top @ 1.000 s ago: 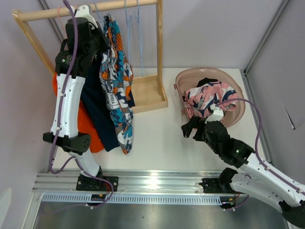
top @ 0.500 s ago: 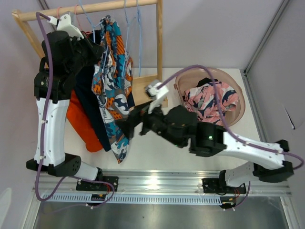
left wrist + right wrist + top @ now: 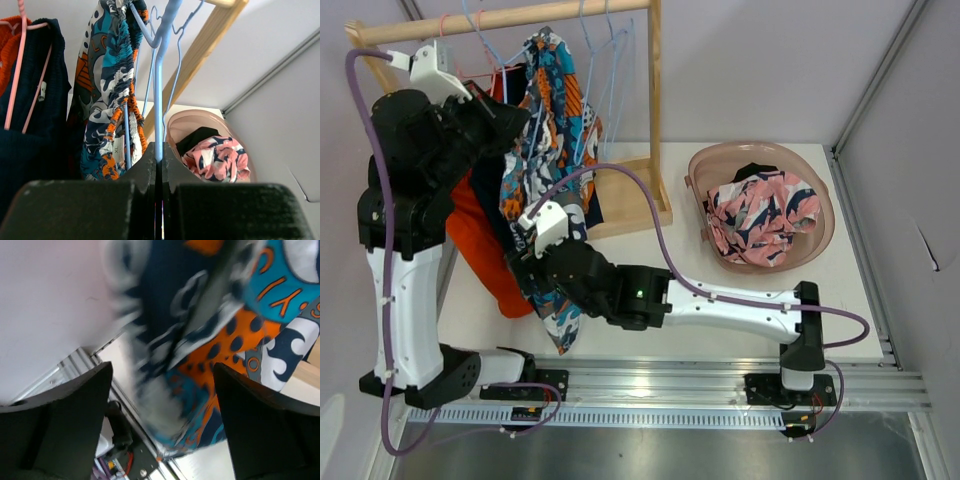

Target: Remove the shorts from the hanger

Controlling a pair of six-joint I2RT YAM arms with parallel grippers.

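The teal-orange-white print shorts point(image 3: 555, 150) hang on a light blue hanger point(image 3: 159, 75) under the wooden rail point(image 3: 520, 15). My left gripper point(image 3: 159, 157) is shut on that hanger's wire, high by the rail point(image 3: 512, 112). My right gripper point(image 3: 162, 405) is open, its fingers wide apart around the lower hem of the print shorts point(image 3: 240, 330), low in the top view point(image 3: 525, 262). The navy shorts point(image 3: 30, 130) hang on a pink hanger, the orange shorts point(image 3: 485, 250) behind them. The pink floral shorts point(image 3: 760, 215) and black shorts point(image 3: 752, 172) lie in the basket point(image 3: 820, 200).
The wooden rack's upright post and base point(image 3: 630, 195) stand just right of the hanging clothes. Other empty blue hangers point(image 3: 610, 40) hang on the rail. The right arm stretches across the table's front. Grey walls close in left, right and behind.
My right arm has swung from beside the basket across to the left, and its open gripper now sits at the print shorts' hem. My left arm has shifted left and up with the hanger.
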